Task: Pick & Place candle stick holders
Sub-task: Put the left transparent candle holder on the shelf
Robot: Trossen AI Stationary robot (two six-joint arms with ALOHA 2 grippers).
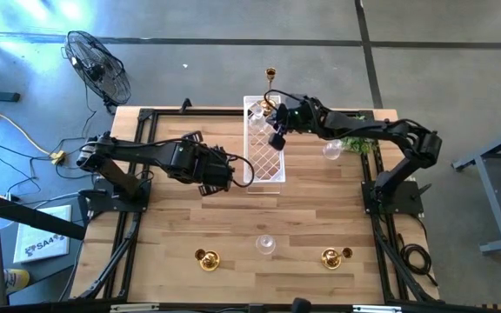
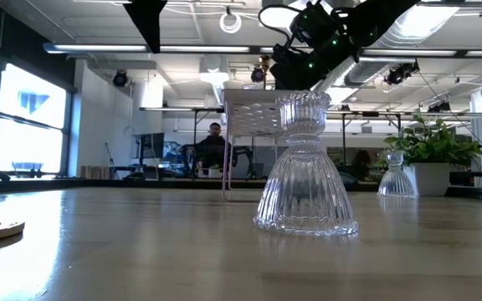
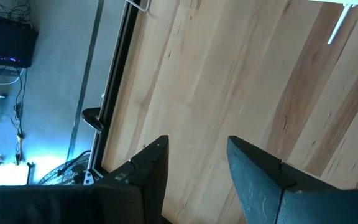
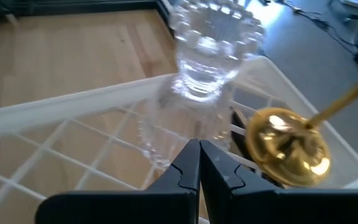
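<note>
My right gripper is shut over the far end of the white lattice tray. Just beyond its tips, a clear glass candle stick holder is in the tray. Beside it lies the tall gold holder. Its round base is in the tray and its stem slants out over the tray's far wall. My left gripper hangs open by the tray's left side, with only bare wood between its fingers. My right gripper's shut fingertips point slanting down at the lower part of the clear glass holder in the tray. Whether they touch it, I cannot tell.
Another clear glass holder and a green plant stand right of the tray. Near the front edge stand a squat gold holder, a clear glass one and a second gold one. A person sits in the room beyond.
</note>
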